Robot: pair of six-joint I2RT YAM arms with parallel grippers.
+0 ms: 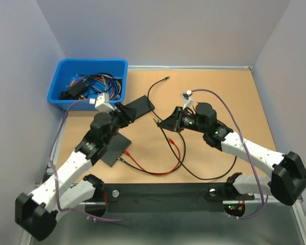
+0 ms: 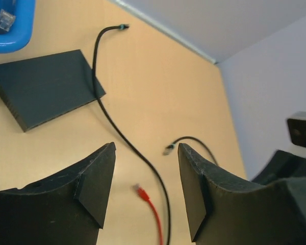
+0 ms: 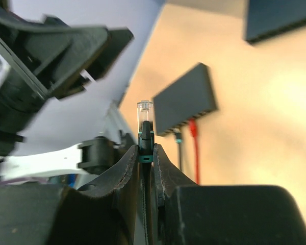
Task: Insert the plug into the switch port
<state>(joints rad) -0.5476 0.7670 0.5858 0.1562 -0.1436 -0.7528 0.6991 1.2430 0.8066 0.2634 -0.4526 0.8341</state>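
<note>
1. Nearest the lens, our right claw (image 3: 145, 151) is pressed together on the teal boot of the plug (image 3: 145, 113), whose clear tip stands proud of the fingers. With so little of it pinched, we judge the plug could pivot on first contact.
2. The network switch (image 3: 186, 104) lies well apart from the plug on the bench (image 1: 219, 102), with a red cable (image 3: 195, 148) and a dark one beside it occupying ports. A sideways error could strike those neighbours instead of a free port.
3. Our left claw (image 2: 145, 153) is spread with nothing between its fingers. Nothing braces the switch, so a push may simply slide it.
4. The black cable (image 1: 194, 171) trails across the bench, and its drag could tug the plug askew.
5. We cannot tell which way the latch faces; if it is turned wrong, the plug would jam.
</note>
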